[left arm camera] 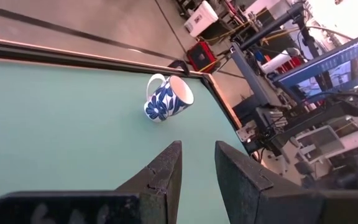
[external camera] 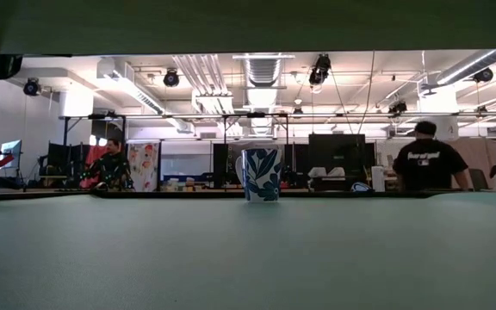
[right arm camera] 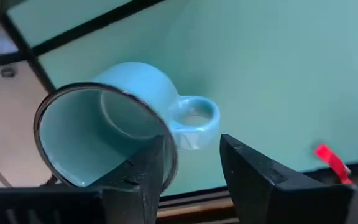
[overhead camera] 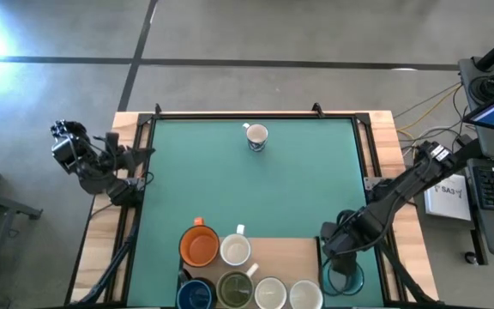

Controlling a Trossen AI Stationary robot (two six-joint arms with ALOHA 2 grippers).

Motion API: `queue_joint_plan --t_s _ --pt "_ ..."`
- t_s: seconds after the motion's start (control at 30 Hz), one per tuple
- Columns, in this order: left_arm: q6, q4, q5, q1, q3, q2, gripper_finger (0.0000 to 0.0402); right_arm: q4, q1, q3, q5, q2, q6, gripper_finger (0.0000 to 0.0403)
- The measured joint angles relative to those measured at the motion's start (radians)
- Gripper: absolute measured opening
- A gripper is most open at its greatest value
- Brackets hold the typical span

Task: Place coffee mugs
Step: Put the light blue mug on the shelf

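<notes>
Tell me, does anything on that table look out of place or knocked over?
Nothing is spilled or broken. The teal mug at the table's near right corner stands upright, right below the right gripper. The blue-flowered mug stands alone, far from the cluster.

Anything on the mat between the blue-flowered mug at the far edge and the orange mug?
Nothing. In the high view, only bare green mat lies between the blue-flowered mug and the orange mug.

Right arm reaches low over the table's near right corner, right gripper (right arm camera: 191, 171) pointing down, fingers parted. Left arm sits folded off the left edge, left gripper (left arm camera: 197, 171) slightly apart, empty.
</notes>
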Motion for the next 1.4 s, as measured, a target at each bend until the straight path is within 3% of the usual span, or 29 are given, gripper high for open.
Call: queue_joint_plan --t_s 0.4,0.9,1.03,1.23,1.4 --pt "-0.001 0.000 -0.007 0.000 0.000 -0.052 0.0079 0.133 0.042 -0.118 -0.026 0.000 -0.227 0.0134" --pt "-0.026 0.006 -0.063 0.000 0.000 -0.060 0.0079 0.344 0.067 -0.249 -0.023 0.003 -0.316 0.0123" --pt "-0.027 0.007 -0.063 0.000 0.000 -0.061 0.0079 0.360 0.067 -0.264 -0.029 0.002 -0.314 0.0094" --pt "-0.027 0.007 -0.065 0.000 0.000 -0.061 0.0079 0.346 0.067 -0.264 -0.030 -0.027 -0.343 0.0019" --pt "-0.024 0.007 -0.065 0.000 0.001 -0.061 0.0079 0.287 0.067 -0.264 -0.044 -0.074 -0.337 0.0016"
